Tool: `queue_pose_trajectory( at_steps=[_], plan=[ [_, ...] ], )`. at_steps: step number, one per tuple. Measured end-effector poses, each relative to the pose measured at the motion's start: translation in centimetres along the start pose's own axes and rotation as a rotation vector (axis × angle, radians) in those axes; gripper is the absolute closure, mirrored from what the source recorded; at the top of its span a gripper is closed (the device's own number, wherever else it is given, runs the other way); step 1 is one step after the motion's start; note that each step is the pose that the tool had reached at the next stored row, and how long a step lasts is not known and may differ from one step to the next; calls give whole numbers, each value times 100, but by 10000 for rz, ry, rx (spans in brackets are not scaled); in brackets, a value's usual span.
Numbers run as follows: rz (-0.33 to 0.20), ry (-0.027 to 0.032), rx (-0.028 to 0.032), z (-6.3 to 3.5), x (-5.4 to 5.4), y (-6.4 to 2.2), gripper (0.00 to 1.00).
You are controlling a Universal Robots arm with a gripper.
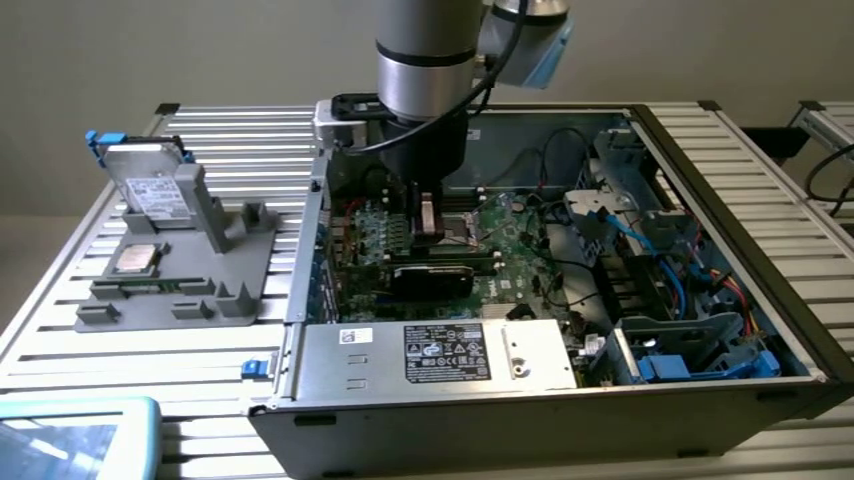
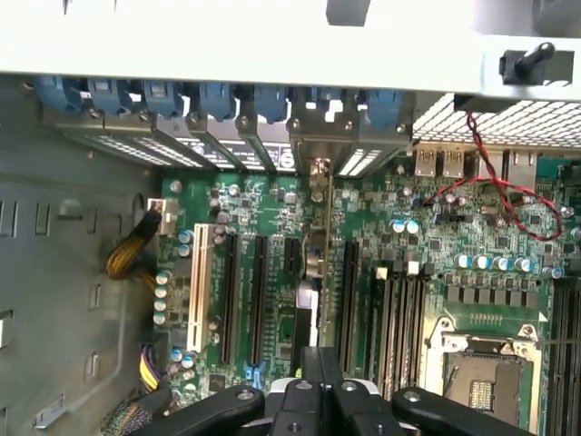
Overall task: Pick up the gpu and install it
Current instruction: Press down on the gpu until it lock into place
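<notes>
A thick brushed-silver cylindrical arm segment [image 1: 424,60] with a black band, pale blue joint cap [image 1: 545,55], and black-fingered gripper [image 2: 320,386] with round silver screws.

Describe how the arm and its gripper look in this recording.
The arm is a thick silver-grey cylinder ringed by a black band, with a pale blue cap on the joint above and a black cable running down beside it. The gripper is black, with bolted linkage bars.
</notes>
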State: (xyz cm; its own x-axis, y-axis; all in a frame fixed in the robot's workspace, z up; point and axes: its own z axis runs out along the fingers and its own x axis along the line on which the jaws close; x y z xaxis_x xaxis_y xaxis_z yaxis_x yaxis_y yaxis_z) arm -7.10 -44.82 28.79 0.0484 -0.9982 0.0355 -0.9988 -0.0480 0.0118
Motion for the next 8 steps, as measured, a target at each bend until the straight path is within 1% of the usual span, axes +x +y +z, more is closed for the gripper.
queue_pose_trajectory(
  at_steps=[4, 8],
  plan=[
    [0, -2, 1, -25, 2, 37, 89],
    [-1, 0, 0, -26, 2, 40, 89]
  ],
)
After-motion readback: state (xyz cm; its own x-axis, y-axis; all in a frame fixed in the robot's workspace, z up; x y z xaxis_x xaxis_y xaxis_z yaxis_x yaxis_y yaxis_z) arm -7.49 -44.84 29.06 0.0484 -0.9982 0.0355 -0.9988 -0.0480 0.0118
